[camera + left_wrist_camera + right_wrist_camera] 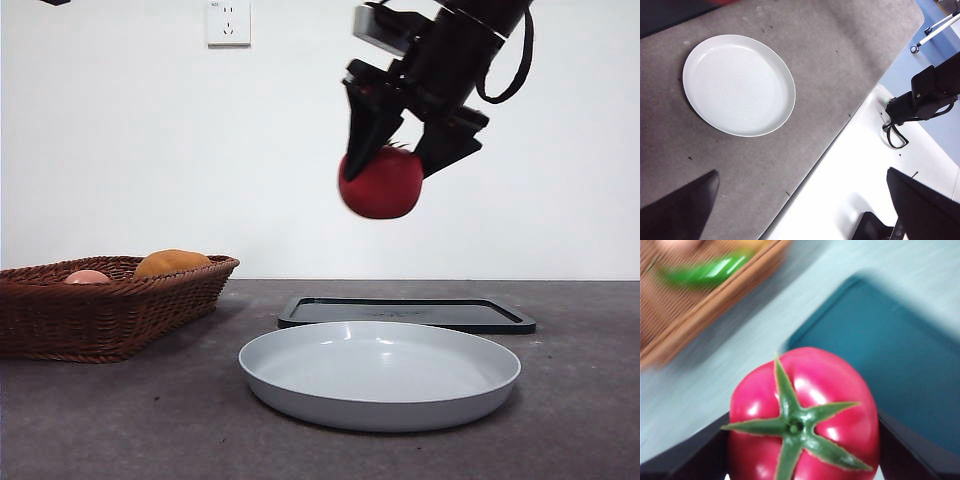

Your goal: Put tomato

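Grey plate (380, 375) on the surface, tomato (381, 184) high above it.
The right claw (400, 150) grips the glossy red tomato, green star-shaped stem up; the left claw (800, 200) hangs wide apart, holding nothing.

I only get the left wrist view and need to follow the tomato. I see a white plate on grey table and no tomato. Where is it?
Observer: The tomato is up in the air, clamped in the right pincer, above the far side of the plate.
Operator: Anything else near the plate that I can't see?
Observer: A flat dark tray lies on the table just behind the plate.
Operator: And where are the other fruits?
Observer: In a wicker basket to the side of the plate: an orange-yellow fruit and a small pinkish fruit.
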Action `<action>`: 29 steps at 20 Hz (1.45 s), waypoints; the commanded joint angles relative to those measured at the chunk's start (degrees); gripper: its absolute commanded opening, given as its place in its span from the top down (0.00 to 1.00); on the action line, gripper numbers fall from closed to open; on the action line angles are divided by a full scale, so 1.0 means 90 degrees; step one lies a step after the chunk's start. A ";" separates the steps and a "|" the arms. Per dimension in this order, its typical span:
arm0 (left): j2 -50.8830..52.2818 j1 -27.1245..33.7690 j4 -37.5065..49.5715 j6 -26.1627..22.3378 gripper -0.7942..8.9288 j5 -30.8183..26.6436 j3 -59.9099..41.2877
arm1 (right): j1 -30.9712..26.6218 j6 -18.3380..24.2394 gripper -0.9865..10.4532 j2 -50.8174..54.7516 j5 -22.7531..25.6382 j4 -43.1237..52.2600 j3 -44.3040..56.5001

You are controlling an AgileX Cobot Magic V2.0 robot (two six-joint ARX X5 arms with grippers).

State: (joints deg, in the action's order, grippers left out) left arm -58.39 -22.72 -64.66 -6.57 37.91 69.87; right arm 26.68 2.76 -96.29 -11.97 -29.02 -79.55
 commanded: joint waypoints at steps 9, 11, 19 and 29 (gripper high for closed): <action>-0.0039 -0.0019 0.0039 -0.0078 0.31 0.0053 0.0138 | -0.0644 0.0129 0.69 -0.2419 0.0010 0.0578 -0.1246; -0.0039 -0.0019 0.0036 -0.0075 0.31 0.0053 0.0138 | -0.0648 0.0126 0.69 -0.2650 0.0022 0.0692 -0.1258; -0.0039 -0.0019 0.0036 -0.0075 0.31 0.0053 0.0138 | -0.0651 0.0095 0.57 -0.2722 0.0024 0.0544 -0.1258; -0.0039 -0.0019 0.0036 -0.0078 0.31 0.0051 0.0138 | -0.0653 0.0024 0.46 -0.1438 -0.0007 -0.0095 -0.1265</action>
State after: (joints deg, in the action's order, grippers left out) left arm -58.39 -22.72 -64.69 -6.55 37.91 69.87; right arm 20.56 3.16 -107.74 -11.94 -30.44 -89.76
